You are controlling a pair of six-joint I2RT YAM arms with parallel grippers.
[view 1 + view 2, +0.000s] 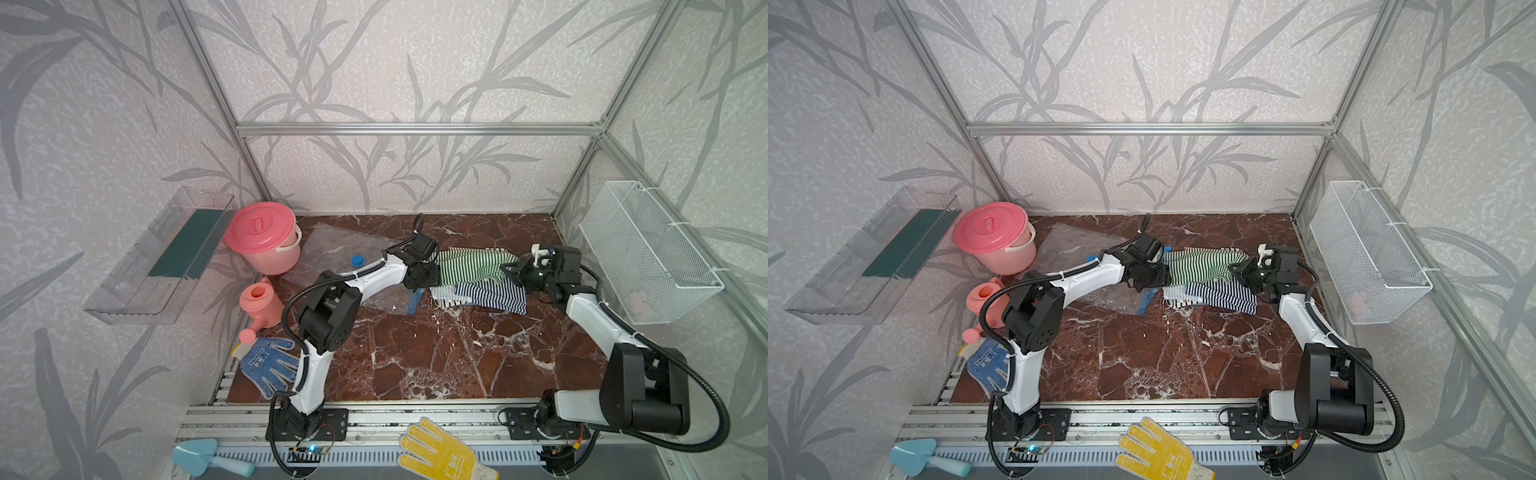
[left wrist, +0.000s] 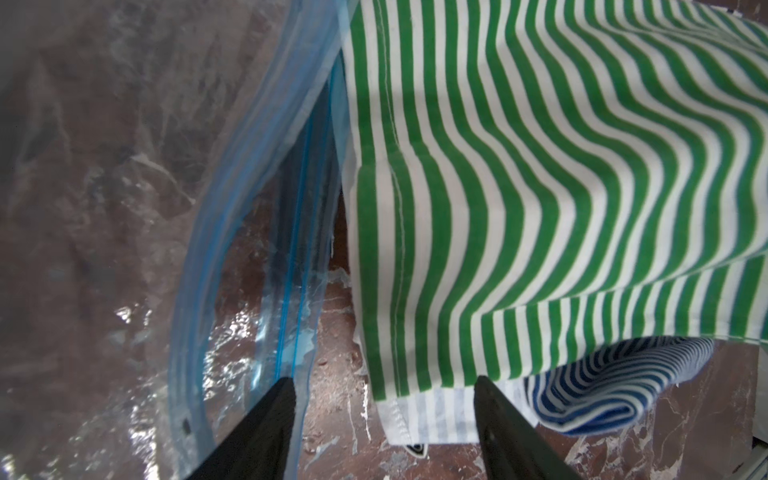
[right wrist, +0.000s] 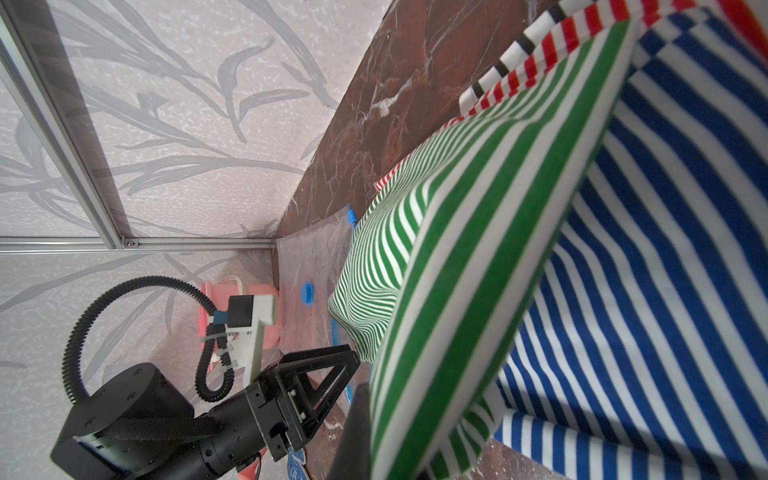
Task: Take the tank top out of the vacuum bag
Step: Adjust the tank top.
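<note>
Red-brown marbled tabletop (image 1: 415, 353), leaf-print walls. Vacuum bag (image 1: 332, 249) lies flat, blue valve cap (image 1: 358, 261) facing up. Tank top (image 1: 469, 266), striped green, navy and red, sits outside the bag, just beside its zip strip (image 2: 291, 249). Right gripper (image 1: 510, 272), beyond the tank top from the bag, pinches green fabric raised off the tabletop. Left gripper (image 2: 384, 379) at the bag's mouth edge, fingers spread, gripping nothing.

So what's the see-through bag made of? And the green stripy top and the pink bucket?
Bag: thin clear plastic, probably; shiny, crinkled, the table shows through.
Top: soft cloth, maybe cotton; matte, draping in folds, stitched hem.
Bucket: hard plastic, it seems; smooth, slight sheen.
</note>
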